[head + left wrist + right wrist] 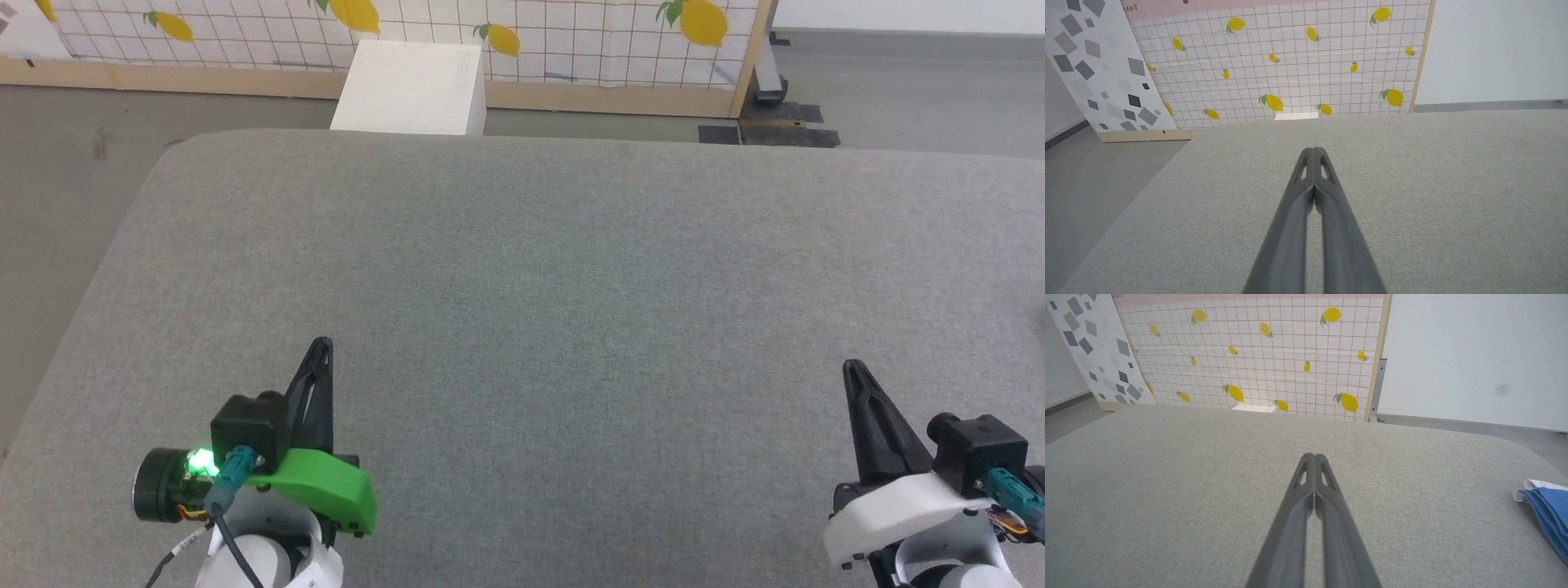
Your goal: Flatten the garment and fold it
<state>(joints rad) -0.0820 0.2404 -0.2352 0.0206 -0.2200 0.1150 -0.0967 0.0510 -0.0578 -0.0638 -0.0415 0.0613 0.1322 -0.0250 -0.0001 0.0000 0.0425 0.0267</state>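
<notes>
A wide grey fabric surface (571, 269) stretches ahead in the head view, with a white box (412, 86) just behind its far edge and a lemon-print panel (571, 49) standing on the floor beyond. The left gripper (321, 347) sits at the lower left and the right gripper (854, 369) at the lower right, each with its fingers pressed together and holding nothing. In the left wrist view the closed fingers point over bare cloth toward the lemon panel and a grey-flecked panel (1094, 61) beside it. In the right wrist view the closed fingers hang over the surface, and the garment (1549, 504), blue with white trim, lies bunched at the far right edge, well apart from them.
</notes>
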